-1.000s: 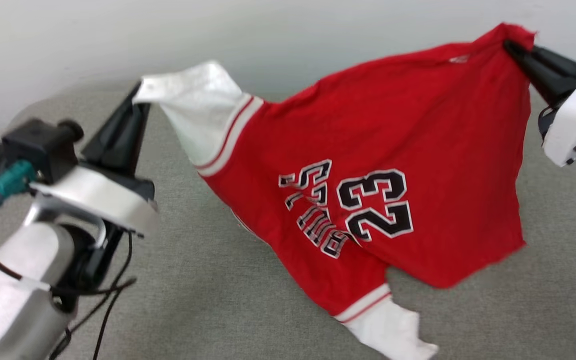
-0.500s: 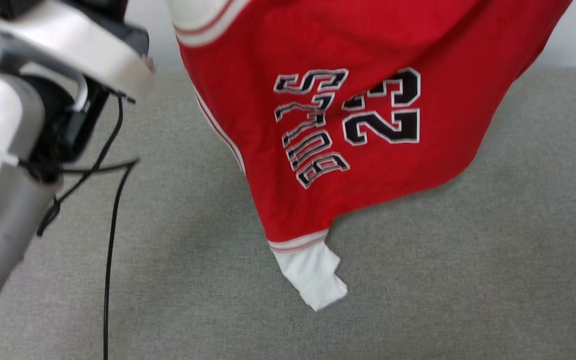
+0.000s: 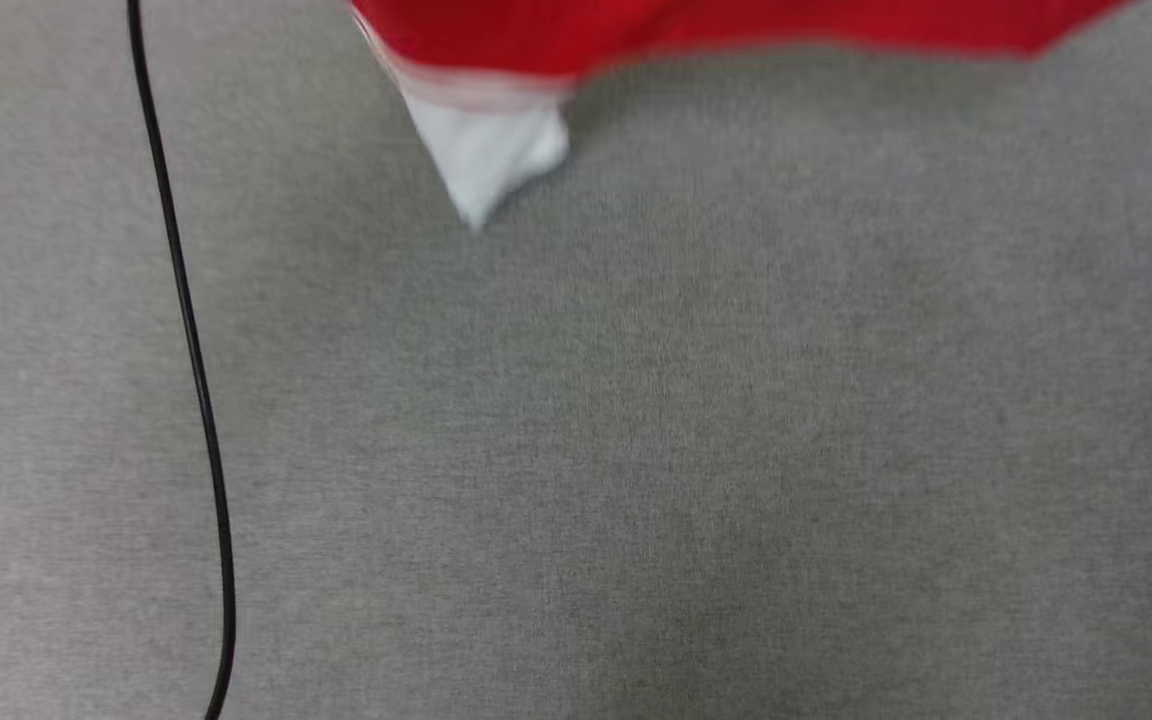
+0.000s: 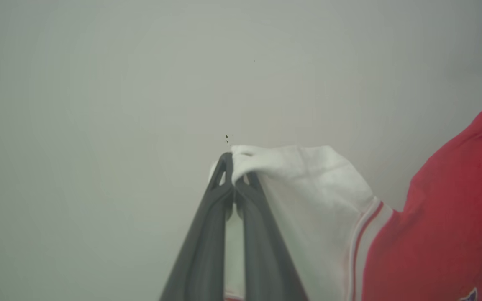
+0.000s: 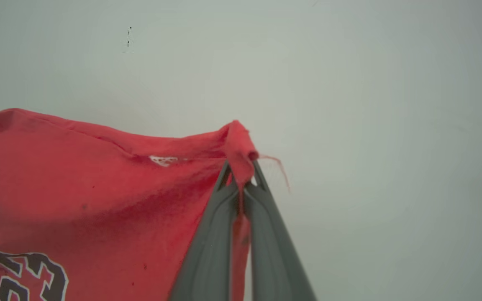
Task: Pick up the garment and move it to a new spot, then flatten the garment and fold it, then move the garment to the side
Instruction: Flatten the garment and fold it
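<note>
**Jersey hanging between my two grippers**

From my head camera, the red jersey T-shirt with white sleeves [image 3: 736, 25] shows as a blurred red band along the top edge. One white sleeve [image 3: 491, 150] with pale striped trim dangles below it, above the grey woven fabric surface [image 3: 686, 450]. I cannot tell whether the sleeve tip touches that surface. A thin black cable [image 3: 191, 350] runs down the left side.

From my left wrist, my left gripper [image 4: 233, 161] has its two dark fingers pressed together on the edge of the other white sleeve, which bunches over the tips. The red body spreads away to the right past a red-and-white striped seam. A plain pale wall [image 4: 98, 83] stands behind.

From my right wrist, my right gripper [image 5: 241, 177] pinches a corner of the red cloth. A fold pokes up above the tips and a strip hangs between the fingers. The cloth stretches off to the left, with dark white-edged numerals at the lower left.
</note>
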